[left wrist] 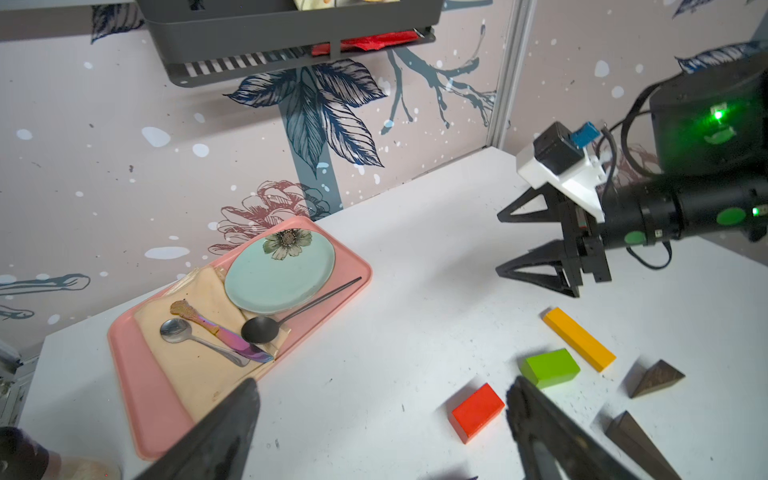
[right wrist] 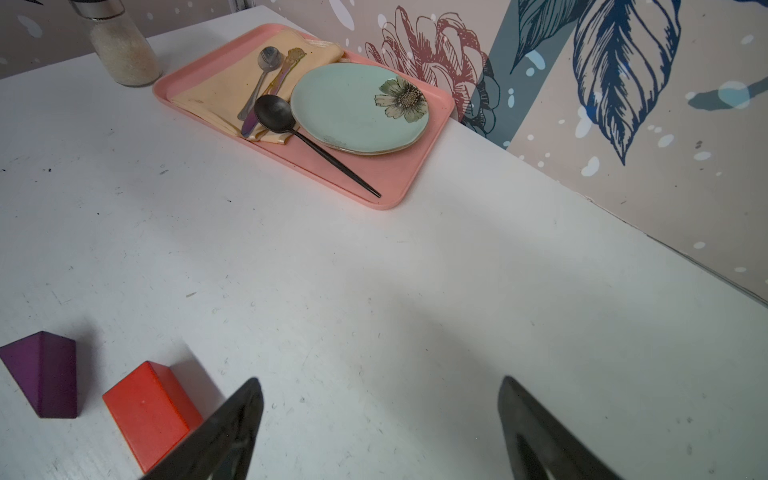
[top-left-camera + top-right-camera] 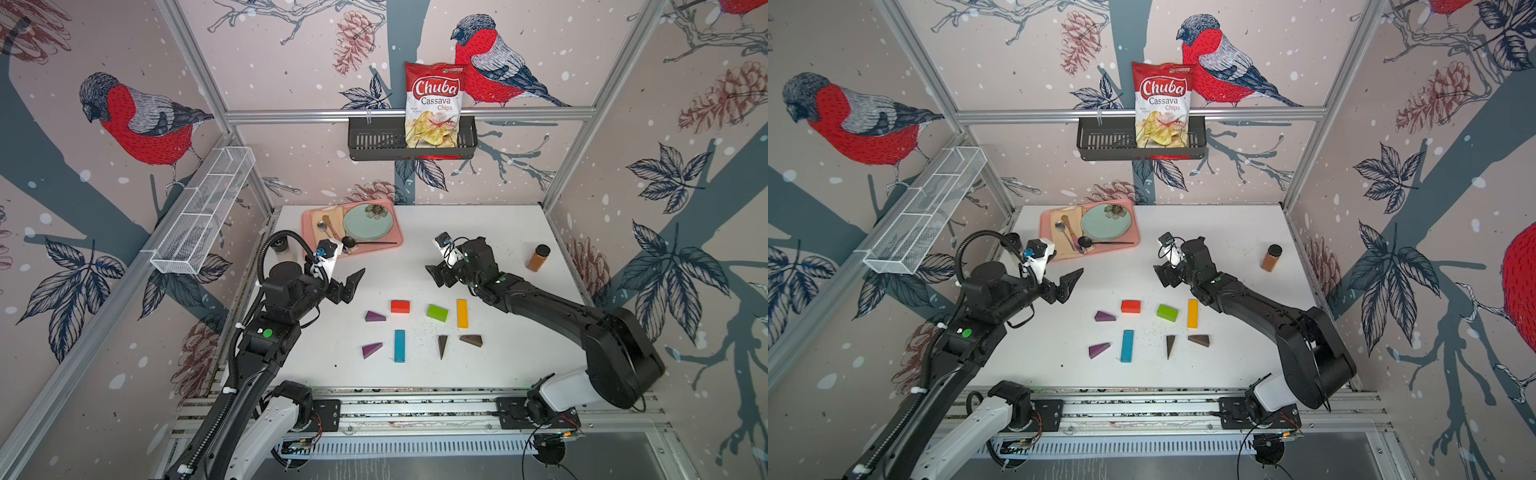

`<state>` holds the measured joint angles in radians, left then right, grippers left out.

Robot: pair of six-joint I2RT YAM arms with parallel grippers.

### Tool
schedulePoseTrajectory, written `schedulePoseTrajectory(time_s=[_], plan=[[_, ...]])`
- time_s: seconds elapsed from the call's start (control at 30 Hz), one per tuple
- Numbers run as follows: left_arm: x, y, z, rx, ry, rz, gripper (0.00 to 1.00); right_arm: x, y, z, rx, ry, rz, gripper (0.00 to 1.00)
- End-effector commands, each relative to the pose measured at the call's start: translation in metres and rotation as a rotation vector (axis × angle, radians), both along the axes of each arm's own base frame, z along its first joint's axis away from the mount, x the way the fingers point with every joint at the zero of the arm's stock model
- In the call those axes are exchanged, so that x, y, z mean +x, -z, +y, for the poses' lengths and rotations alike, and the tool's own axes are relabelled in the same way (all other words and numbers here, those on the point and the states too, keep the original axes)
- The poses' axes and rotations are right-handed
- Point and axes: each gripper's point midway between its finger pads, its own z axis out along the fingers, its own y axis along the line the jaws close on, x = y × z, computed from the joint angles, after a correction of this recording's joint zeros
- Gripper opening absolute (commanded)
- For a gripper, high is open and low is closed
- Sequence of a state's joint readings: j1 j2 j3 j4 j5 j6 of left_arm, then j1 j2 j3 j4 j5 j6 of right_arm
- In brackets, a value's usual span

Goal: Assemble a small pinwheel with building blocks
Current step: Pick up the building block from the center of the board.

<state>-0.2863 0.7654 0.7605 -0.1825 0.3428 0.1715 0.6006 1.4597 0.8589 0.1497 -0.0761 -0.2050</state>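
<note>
Assembly looks unstarted to me; all eight building blocks (image 3: 399, 345) lie apart on the bench (image 3: 490, 365), none joined; my left fingers (image 3: 356, 276) and right fingers (image 3: 435, 275) hover spread, empty.

- Both top views look steeply down from high up, covering the whole table (image 3: 498, 232).
- Wrist cameras sit low, facing the back wall (image 1: 166, 145); both show the pink tray (image 2: 390, 203) and red block (image 1: 478, 411).
</note>
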Motion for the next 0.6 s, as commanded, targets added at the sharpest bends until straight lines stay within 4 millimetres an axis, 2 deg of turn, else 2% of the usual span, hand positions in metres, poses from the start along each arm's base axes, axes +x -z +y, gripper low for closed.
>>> schedulePoseTrajectory(time_s=[0.0, 0.1, 0.23, 0.33, 0.43, 0.47, 0.57], plan=[[-0.004, 0.02, -0.012, 0.14, 0.115, -0.041, 0.84, -0.026, 0.008, 0.002, 0.005, -0.072, 0.068, 0.87], [0.003, 0.04, -0.019, 0.244, 0.173, -0.075, 0.82, -0.041, 0.011, -0.011, -0.012, -0.039, 0.094, 0.87], [0.001, 0.078, -0.047, 0.405, 0.365, -0.163, 0.8, -0.046, -0.011, -0.034, 0.096, 0.077, 0.074, 0.91], [0.014, 0.11, -0.065, 0.517, 0.468, -0.148, 0.7, -0.048, -0.018, -0.053, 0.129, 0.179, 0.089, 0.93], [0.026, 0.141, -0.078, 0.602, 0.557, -0.08, 0.65, -0.065, -0.028, -0.05, 0.159, 0.146, 0.119, 0.96], [0.03, 0.151, -0.081, 0.645, 0.579, -0.061, 0.64, -0.071, -0.033, -0.048, 0.181, 0.136, 0.122, 1.0], [0.036, 0.169, -0.094, 0.682, 0.64, -0.011, 0.61, -0.081, -0.041, -0.05, 0.232, 0.154, 0.099, 1.0]])
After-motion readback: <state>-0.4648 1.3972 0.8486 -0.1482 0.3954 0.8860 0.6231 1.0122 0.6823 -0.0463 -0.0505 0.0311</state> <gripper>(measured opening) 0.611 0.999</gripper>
